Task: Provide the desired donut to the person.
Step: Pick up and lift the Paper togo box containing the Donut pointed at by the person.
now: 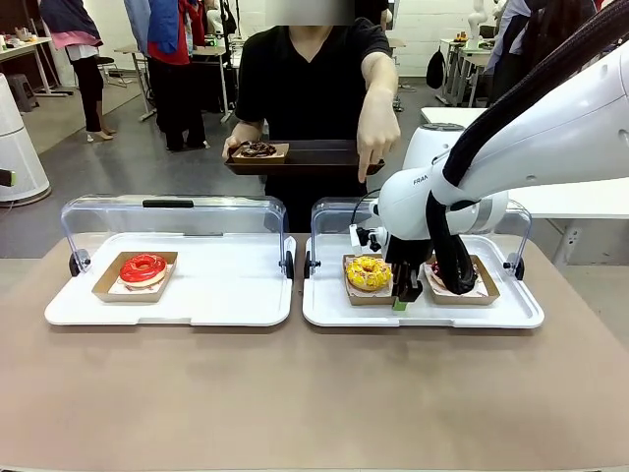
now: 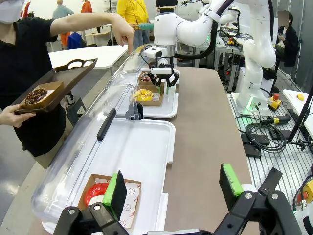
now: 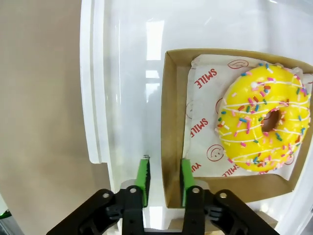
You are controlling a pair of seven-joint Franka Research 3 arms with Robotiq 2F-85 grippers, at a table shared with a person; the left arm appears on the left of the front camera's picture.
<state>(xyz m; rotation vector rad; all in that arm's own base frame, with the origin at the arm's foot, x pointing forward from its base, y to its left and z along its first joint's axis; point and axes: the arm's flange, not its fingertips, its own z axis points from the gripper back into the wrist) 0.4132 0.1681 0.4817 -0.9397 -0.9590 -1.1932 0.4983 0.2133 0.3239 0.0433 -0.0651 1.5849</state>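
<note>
The yellow-iced, sprinkled ring donut [image 1: 369, 272] sits in a brown cardboard tray [image 3: 168, 122] near the left edge of the right white plastic tray [image 1: 423, 313]. The right gripper [image 3: 164, 178] straddles the cardboard wall, jaws narrowly parted. The left gripper [image 2: 173, 185] hangs spread wide.

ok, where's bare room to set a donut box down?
Left tray: bare right of the red donut box. Table: open strip in front of both trays. Person's serving tray: bare beside the chocolate donut box. Right tray is crowded: yellow donut box, dark donut box, and the right arm's jaws astride the yellow box's edge.
</note>
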